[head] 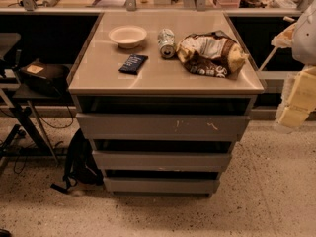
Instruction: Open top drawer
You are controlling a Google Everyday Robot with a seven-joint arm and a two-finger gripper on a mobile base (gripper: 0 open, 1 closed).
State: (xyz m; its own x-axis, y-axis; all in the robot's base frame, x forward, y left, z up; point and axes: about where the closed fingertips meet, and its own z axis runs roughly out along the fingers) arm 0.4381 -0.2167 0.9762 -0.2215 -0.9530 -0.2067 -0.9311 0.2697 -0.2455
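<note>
The top drawer (pixel 163 126) is facing us, running side to side; the gripper (pixel 295 102) is hanging at right, can't tell its grip

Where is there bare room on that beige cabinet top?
Front strip, before the dark blue packet and crumpled chip bag; left side beside the pale round bowl. Crowded back right, round the silver can. The gripper hangs right of the cabinet.

Grey recorded on top drawer (pixel 162 126), pale scratches right of centre. Above it, bowl (pixel 128 35) seen cream, packet (pixel 133 63) dark blue. Pale yellow noted on gripper (pixel 295 103), right of drawer.
</note>
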